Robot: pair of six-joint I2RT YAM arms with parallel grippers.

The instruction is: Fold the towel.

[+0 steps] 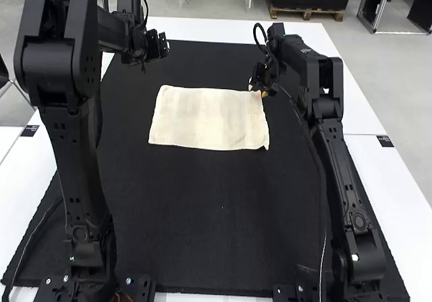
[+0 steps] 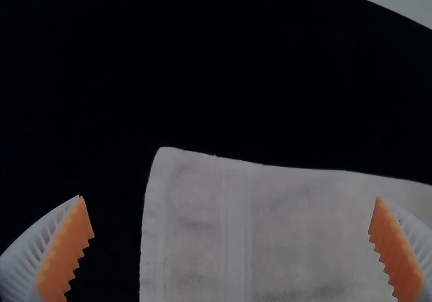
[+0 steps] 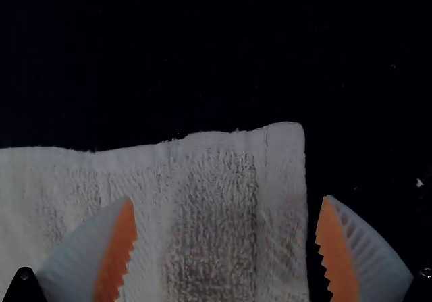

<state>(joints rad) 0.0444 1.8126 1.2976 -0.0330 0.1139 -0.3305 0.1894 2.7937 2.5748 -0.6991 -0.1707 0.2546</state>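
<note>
High view, nearest me: the left arm (image 1: 77,167) and the right arm (image 1: 337,160) stand at the near side of a black mat (image 1: 202,228) laid over a white table (image 1: 398,173). Past the bare middle of the mat lies the towel (image 1: 209,118), a cream rectangle spread flat, its near edge fairly straight; I can't tell whether it's one layer or already doubled.

It looks light and limp, with a rough, grippy pile, nothing fragile. I'd expect it to sag and ruck if pulled by one corner, so I'd take both far corners, pinching low enough to catch the hem, and bring them towards me together.

At that far edge, the right gripper (image 3: 227,198) is by the right corner, its fingers spread, one over the cloth and the other beyond its side edge. The left gripper (image 2: 229,197) hangs beyond the far left corner, apart from the cloth, fingers wide and holding nothing.
</note>
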